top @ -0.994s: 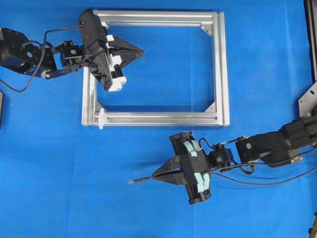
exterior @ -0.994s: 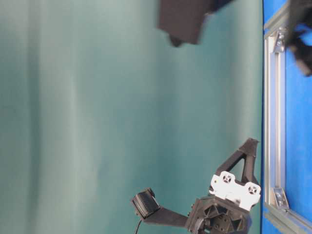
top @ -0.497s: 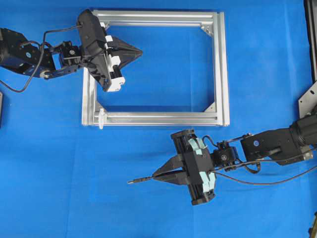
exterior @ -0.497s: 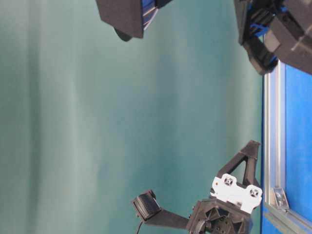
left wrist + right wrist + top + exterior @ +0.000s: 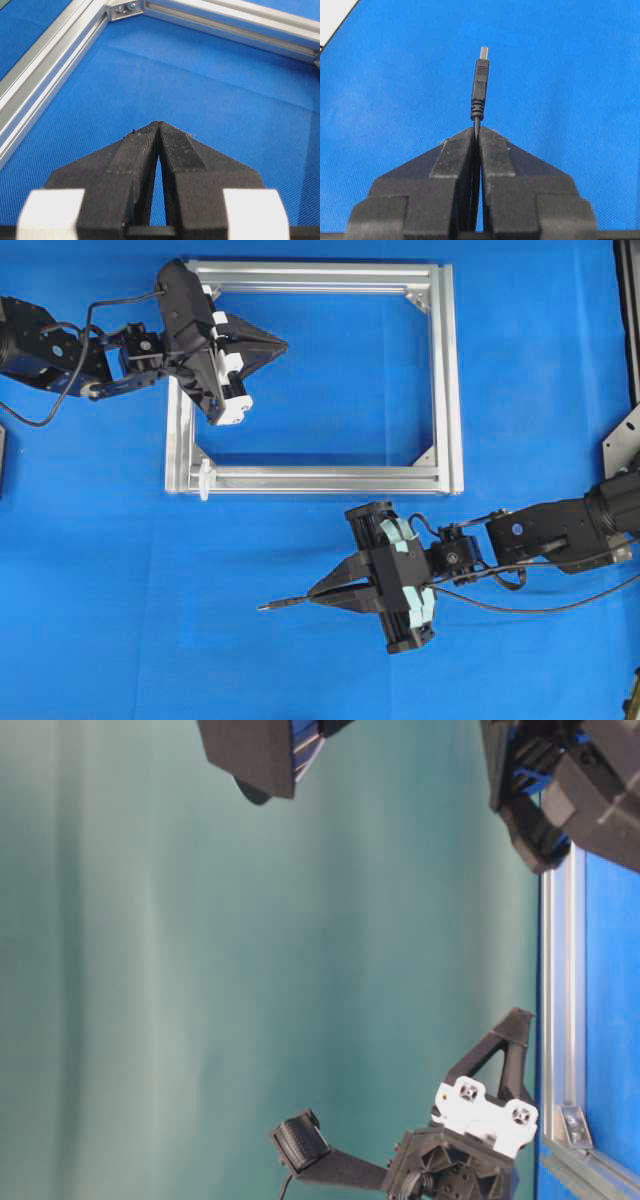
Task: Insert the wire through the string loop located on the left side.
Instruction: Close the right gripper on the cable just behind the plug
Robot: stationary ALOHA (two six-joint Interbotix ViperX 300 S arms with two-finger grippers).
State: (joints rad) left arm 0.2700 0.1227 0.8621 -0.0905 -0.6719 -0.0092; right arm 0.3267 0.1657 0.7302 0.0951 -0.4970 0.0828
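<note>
My right gripper [image 5: 312, 597] is shut on the thin black wire [image 5: 480, 85] just behind its plug. The plug tip [image 5: 268, 606] points left over the blue cloth, below the silver frame [image 5: 445, 380]. The wire [image 5: 540, 607] trails right from the gripper along the right arm. The white string loop [image 5: 204, 478] sits on the frame's bottom-left corner, up and to the left of the plug. My left gripper [image 5: 285, 342] is shut and empty, hovering inside the frame's upper left part, pointing right. In the left wrist view its gripper [image 5: 159, 125] is closed over blue cloth.
A metal bracket [image 5: 622, 440] and dark fixtures stand at the right edge. A dark object [image 5: 2, 455] lies at the left edge. Blue cloth [image 5: 130, 600] covers the table. In the table-level view the frame bar [image 5: 560, 970] runs along the right.
The right arm shifted slightly a second ago, lifting the wire a little, then held still. The left gripper barely moved.
</note>
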